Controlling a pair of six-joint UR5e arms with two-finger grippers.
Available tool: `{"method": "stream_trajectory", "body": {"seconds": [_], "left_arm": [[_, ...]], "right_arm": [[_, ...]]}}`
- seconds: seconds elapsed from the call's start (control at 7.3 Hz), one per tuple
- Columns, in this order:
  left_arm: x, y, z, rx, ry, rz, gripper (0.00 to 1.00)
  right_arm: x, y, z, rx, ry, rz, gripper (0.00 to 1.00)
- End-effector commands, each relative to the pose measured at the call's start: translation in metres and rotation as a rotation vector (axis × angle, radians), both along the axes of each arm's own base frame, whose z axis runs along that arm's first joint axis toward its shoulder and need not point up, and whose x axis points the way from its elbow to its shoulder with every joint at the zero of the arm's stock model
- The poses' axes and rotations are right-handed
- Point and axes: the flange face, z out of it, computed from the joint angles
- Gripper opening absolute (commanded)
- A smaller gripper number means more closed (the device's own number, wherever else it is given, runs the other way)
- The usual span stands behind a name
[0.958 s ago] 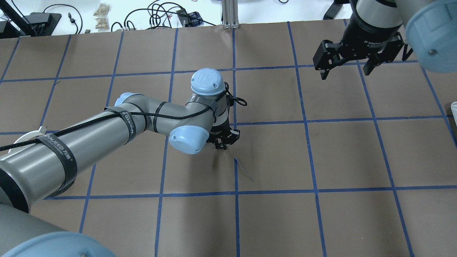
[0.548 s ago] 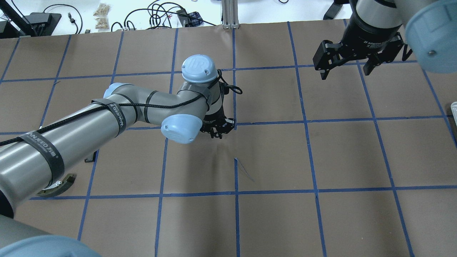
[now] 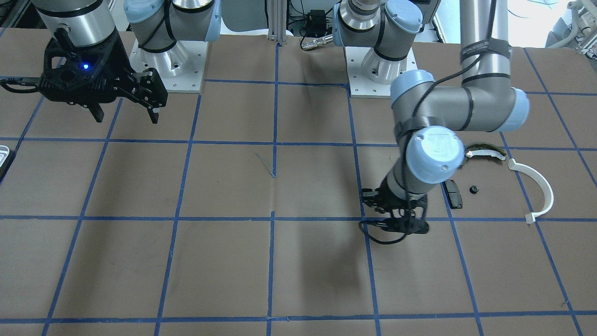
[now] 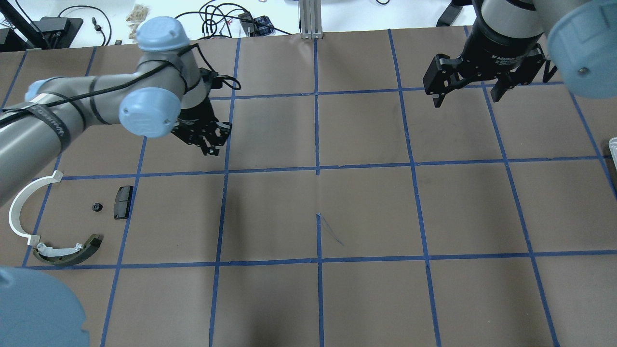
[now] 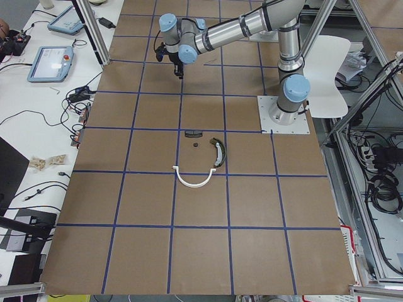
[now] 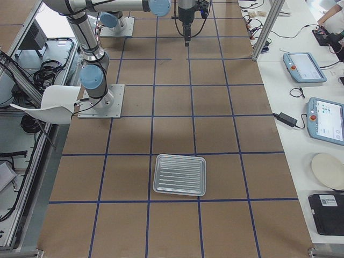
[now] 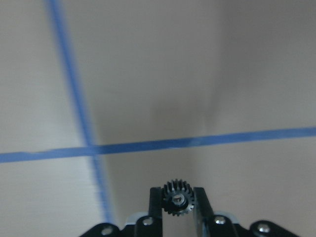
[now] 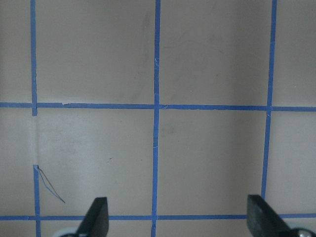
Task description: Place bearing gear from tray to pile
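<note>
Brown tbl [image 4: 366,299], blue tape grid [image 4: 317,169]

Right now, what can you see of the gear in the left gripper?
The gear is small, dark and metallic-looking, with fine teeth all round its rim and a paler hub at its centre. It is pinched between the two fingers of the left gripper, flat face toward the wrist camera, touching nothing else. It hangs above the brown table, near a crossing of blue tape lines. The other views do not show it.

Left gripper [image 7: 177,193] clamps the bearing gear [image 7: 178,198] — right gripper [image 8: 177,202] hangs wide open.
</note>
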Motion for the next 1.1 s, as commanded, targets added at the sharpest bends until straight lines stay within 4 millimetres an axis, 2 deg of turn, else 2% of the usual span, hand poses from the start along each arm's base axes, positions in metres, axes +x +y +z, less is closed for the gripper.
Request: {"method": "stream_trajectory", "body": {"seconds": [0.0,0.14,0.27,0.41,0.55,0.96], "left_arm": [[0.142,0.001,0.009,0.013,-0.003,0.036,0.00],[0.211,0.011,0.008,0.014,0.011,0.071,0.00],[0.269,0.025,0.000,0.025,0.031,0.075,0.00],[0.310,0.039,-0.005,0.033,0.047,0.087,0.00],[0.327,0.048,-0.017,0.050,0.067,0.082,0.00],[0.319,0.068,-0.061,0.118,0.117,0.085,0.00]], "right_arm": [[-0.001,0.000,0.000,0.002,-0.001,-0.002,1.00],[-0.001,0.000,0.000,0.003,-0.001,-0.002,1.00],[-0.001,0.000,0.000,0.002,-0.002,-0.002,1.00],[-0.001,0.000,0.000,0.003,0.000,-0.001,1.00],[-0.001,0.000,0.000,0.003,-0.001,-0.002,1.00],[-0.001,0.000,0.000,0.003,0.000,-0.001,1.00]]}}
